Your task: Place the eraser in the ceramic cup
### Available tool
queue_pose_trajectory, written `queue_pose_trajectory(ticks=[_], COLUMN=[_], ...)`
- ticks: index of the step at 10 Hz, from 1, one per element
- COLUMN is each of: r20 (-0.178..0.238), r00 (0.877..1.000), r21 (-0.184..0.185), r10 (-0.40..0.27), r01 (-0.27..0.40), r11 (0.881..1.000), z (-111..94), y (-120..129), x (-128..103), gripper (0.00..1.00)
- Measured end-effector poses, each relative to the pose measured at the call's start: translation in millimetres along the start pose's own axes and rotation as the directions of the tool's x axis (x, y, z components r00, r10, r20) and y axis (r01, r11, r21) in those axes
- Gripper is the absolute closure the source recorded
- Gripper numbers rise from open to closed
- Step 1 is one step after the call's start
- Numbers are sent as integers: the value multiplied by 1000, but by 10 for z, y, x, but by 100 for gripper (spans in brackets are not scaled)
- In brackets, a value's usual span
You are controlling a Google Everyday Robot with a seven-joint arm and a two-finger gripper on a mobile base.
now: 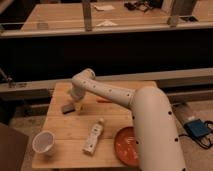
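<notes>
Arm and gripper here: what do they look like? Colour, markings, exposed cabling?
The arm is a smooth cream-white shell of rounded tubular segments, thick near the camera, tapering toward the wrist, with rows of small dark dots. No loose cables show on it. The gripper, equally pale, sits over the far-left part of the wooden table, beside the eraser.

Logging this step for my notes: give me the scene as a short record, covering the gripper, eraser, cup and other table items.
gripper: open, low over the table's far left part, right by the eraser
eraser: flat on the table, not in the cup
ceramic cup: upright, near left corner, apart from the eraser
other items: white bottle lying mid-table; orange plate near right; orange stick toward the back
</notes>
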Motion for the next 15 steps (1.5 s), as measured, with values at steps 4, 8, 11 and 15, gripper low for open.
queue_pose_trajectory(ticks=[4, 8, 11, 15], r20=[5, 10, 13, 13], r00=[1000, 1000, 999, 999], r21=[-10, -15, -20, -23], r10=[-13, -23, -34, -42], r01=[13, 23, 35, 42], r11=[1000, 1000, 999, 999], z=[97, 173, 225, 266], y=[11, 15, 22, 29], x=[0, -9, -25, -4], gripper=[20, 20, 20, 20])
